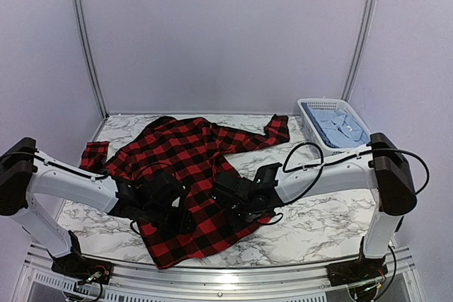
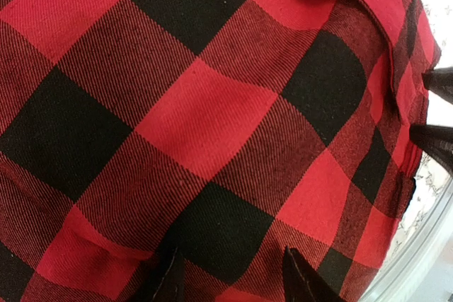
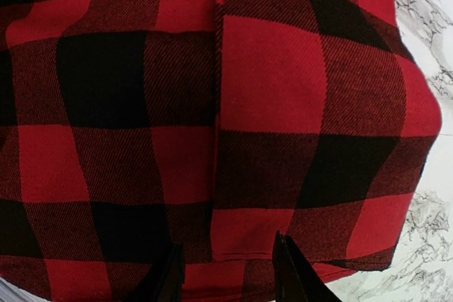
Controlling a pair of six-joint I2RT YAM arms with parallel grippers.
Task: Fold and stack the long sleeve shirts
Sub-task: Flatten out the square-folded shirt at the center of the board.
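Note:
The red-and-black check shirt [image 1: 185, 167] lies spread on the marble table, one sleeve reaching back right and one cuff at the left. The pale blue shirt [image 1: 341, 126] lies in the white basket at the back right. My left gripper [image 1: 175, 206] is low over the shirt's lower front. In the left wrist view the gripper [image 2: 230, 268] is open, with check cloth [image 2: 205, 118] filling the view between its fingers. My right gripper [image 1: 232, 192] is low over the shirt's right side. In the right wrist view the gripper [image 3: 228, 256] is open over a folded hem edge [image 3: 304, 139].
The white lattice basket [image 1: 306, 107] stands at the back right corner. Marble tabletop [image 1: 318, 224] shows to the right of the shirt and at the near left. The table's metal front rail [image 1: 226, 274] runs along the near edge. Booth walls stand close behind.

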